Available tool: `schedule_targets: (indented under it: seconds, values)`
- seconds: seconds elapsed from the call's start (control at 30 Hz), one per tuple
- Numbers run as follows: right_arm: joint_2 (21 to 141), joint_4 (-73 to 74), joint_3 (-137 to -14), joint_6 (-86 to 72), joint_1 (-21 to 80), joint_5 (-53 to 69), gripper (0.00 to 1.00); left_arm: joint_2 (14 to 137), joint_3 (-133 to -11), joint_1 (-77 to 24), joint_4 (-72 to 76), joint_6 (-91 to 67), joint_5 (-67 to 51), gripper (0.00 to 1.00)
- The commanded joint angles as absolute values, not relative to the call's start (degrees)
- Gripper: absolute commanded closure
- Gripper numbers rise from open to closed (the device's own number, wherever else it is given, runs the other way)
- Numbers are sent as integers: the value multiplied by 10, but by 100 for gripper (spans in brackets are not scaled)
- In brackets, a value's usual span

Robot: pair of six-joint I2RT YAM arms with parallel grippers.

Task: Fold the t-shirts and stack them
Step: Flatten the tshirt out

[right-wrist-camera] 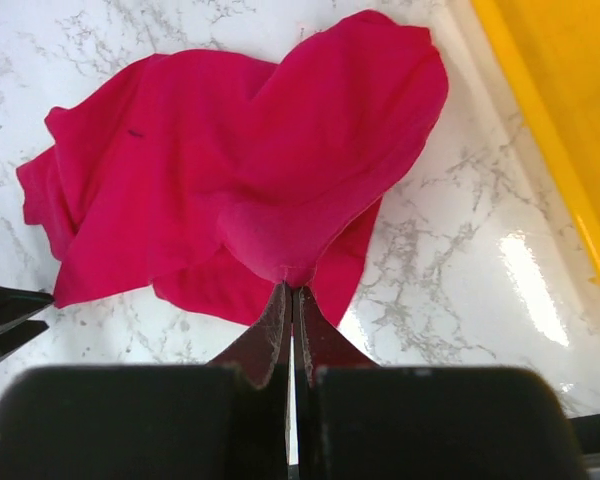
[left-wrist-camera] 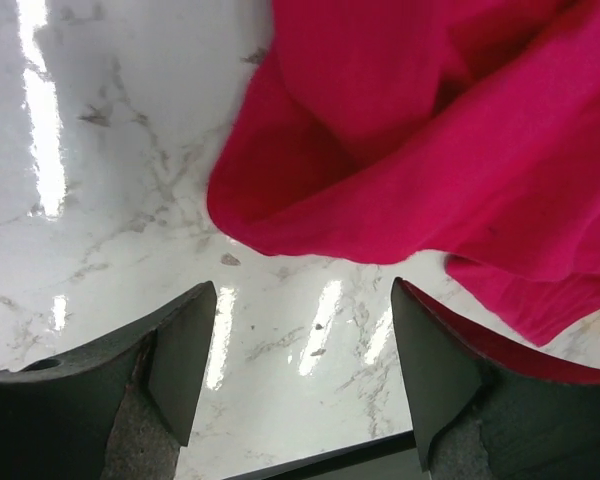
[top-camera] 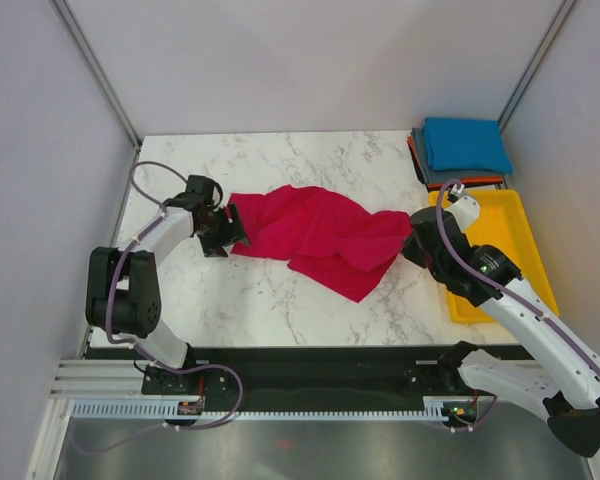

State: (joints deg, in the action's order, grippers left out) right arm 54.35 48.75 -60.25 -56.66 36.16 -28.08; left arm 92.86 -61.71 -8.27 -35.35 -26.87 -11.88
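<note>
A crimson-red t-shirt [top-camera: 320, 235] lies crumpled and twisted across the middle of the marble table [top-camera: 280, 300]. My right gripper [top-camera: 412, 238] is shut on the shirt's right end; in the right wrist view the closed fingertips [right-wrist-camera: 292, 288] pinch a fold of the red t-shirt [right-wrist-camera: 240, 170], which is lifted well off the table there. My left gripper [top-camera: 225, 228] is at the shirt's left end. In the left wrist view the left gripper [left-wrist-camera: 305, 350] stands open over bare marble, and the edge of the red t-shirt [left-wrist-camera: 420, 150] lies just beyond its fingertips.
A folded bright blue t-shirt [top-camera: 467, 143] tops a stack at the back right corner, with dark grey and orange edges showing beneath it. A yellow tray [top-camera: 525, 250] sits along the table's right side, also the yellow tray [right-wrist-camera: 560, 110] beside the right gripper. White walls enclose the table.
</note>
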Motion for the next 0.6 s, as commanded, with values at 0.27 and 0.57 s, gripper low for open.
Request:
schedule_targets:
  seconds: [0.27,0.57]
  values:
    - [517,455,-592,-510,362,-339,100,1007,-596,-35,-199,-374,-242,42]
    - [702,328,-803,-376,252,-364,100,1045,-920,-26,-383,-329,-133,98]
